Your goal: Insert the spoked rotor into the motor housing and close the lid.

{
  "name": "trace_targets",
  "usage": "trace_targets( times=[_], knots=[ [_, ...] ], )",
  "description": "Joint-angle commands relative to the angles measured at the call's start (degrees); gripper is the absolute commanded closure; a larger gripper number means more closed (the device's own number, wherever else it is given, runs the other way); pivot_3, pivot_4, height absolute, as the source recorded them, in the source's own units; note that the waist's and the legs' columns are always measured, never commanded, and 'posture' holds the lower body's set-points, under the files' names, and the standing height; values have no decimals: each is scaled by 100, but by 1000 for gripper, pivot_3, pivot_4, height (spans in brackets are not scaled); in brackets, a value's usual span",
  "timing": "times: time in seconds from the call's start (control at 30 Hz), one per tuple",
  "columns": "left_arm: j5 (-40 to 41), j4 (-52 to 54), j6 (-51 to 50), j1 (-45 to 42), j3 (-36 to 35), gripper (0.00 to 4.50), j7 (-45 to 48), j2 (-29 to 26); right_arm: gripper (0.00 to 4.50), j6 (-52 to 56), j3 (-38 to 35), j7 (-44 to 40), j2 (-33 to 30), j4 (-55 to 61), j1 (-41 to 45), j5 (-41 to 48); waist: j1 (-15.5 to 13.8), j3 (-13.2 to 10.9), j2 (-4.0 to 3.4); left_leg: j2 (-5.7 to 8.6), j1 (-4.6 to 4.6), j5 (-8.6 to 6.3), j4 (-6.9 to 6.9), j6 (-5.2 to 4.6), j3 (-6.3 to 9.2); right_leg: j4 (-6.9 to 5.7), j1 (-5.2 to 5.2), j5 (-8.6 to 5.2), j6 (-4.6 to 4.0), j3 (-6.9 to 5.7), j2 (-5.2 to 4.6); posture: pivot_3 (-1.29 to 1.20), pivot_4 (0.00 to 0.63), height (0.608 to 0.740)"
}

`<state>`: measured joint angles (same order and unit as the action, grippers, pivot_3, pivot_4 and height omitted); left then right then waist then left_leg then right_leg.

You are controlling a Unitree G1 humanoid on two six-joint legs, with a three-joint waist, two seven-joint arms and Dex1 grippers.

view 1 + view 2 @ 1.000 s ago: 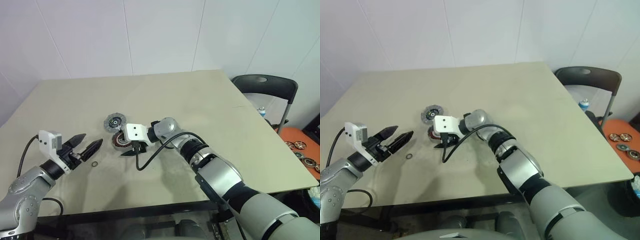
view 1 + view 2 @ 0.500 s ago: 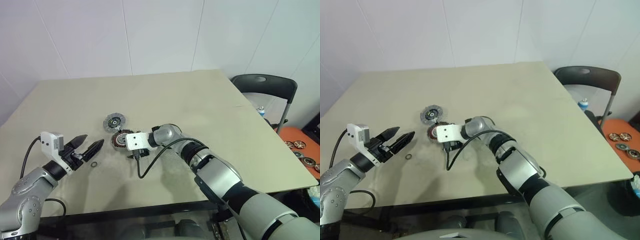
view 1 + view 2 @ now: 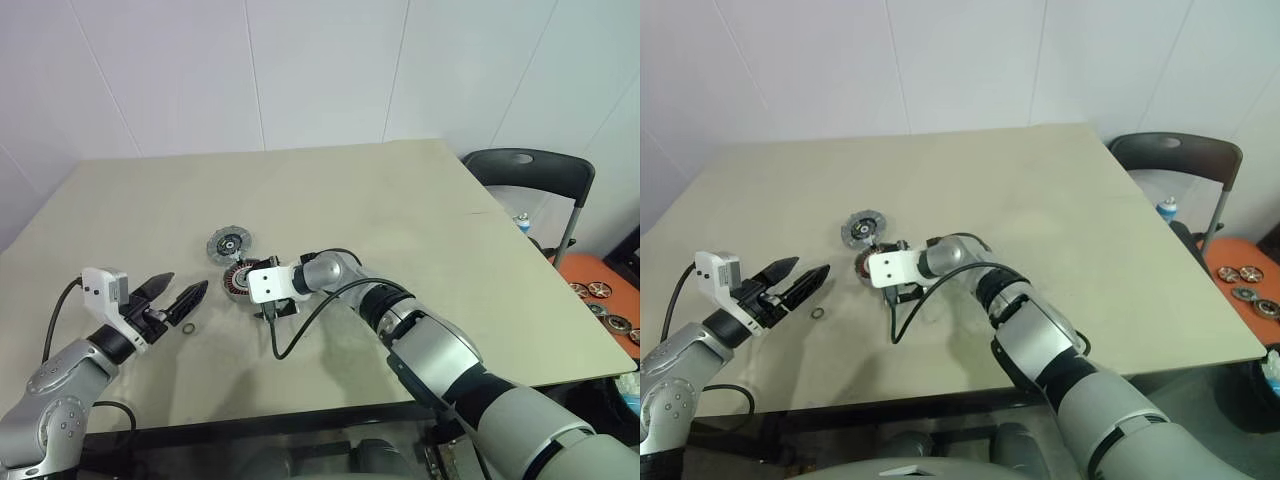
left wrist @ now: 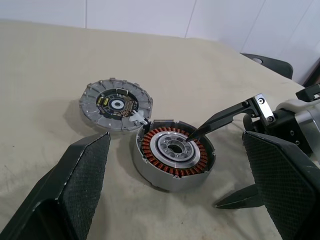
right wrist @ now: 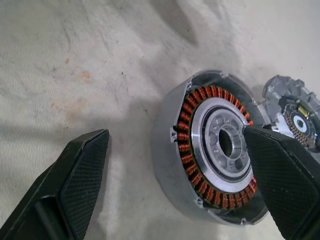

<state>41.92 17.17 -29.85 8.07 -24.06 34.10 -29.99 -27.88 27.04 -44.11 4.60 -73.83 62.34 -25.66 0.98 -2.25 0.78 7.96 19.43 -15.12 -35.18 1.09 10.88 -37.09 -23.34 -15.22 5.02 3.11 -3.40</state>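
Note:
The motor housing [image 5: 215, 145], a squat round part with copper windings around a silvery centre, lies on the table [image 3: 400, 200]. The lid [image 4: 116, 103], a flat silver-grey disc with a dark centre, lies just behind it and touches it. My right gripper [image 5: 175, 132] is open and straddles the housing's wall: one fingertip [image 4: 192, 135] hangs over the windings, the other is low beside the housing. My left gripper [image 3: 188, 282] is open and empty. It hovers to the left of the housing and points at it. Spoked rotors lie on the orange seat at the right.
A small black o-ring [image 3: 188, 327] lies on the table under my left gripper. A black cable [image 3: 285, 340] loops from my right wrist back to the arm. A dark chair [image 3: 530, 170] and an orange seat with round parts [image 3: 600, 290] stand past the table's right edge.
My right wrist has rolled and sunk a little at the housing, so its fingers are now tucked under the white wrist camera. The left arm, housing and lid have stayed put.

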Motion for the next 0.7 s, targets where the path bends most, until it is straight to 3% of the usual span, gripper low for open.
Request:
trace_targets(
  times=[0.03,0.1,0.2,0.37,0.7],
  knots=[
    [22,81,55,-131,-46,0,-8,-20,18,132,-300,-400,142,103,287,339,2,-1,-1,0,0,0,0,0,0,0,1,0,0,0,0,0,0,740],
    [23,69,43,-148,-33,0,-14,-19,18,160,-332,-615,156,121,302,393,9,-2,-3,-1,0,0,0,0,0,0,1,0,0,0,1,0,0,740],
    [29,57,34,-173,-35,0,-26,-25,586,164,-414,-945,171,154,285,511,8,-3,-5,-1,-1,0,0,0,1,0,1,0,0,0,2,0,0,740],
    [44,50,25,-191,-57,0,-44,-33,2128,205,-359,-1077,184,175,269,443,7,-3,-5,-1,-1,0,0,0,1,0,0,0,0,0,2,0,0,740],
    [29,49,42,-170,-70,0,-120,7,2128,192,-383,-643,315,257,371,419,7,-3,-5,-1,-1,0,1,0,1,0,0,0,0,0,2,0,0,740]
  ],
)
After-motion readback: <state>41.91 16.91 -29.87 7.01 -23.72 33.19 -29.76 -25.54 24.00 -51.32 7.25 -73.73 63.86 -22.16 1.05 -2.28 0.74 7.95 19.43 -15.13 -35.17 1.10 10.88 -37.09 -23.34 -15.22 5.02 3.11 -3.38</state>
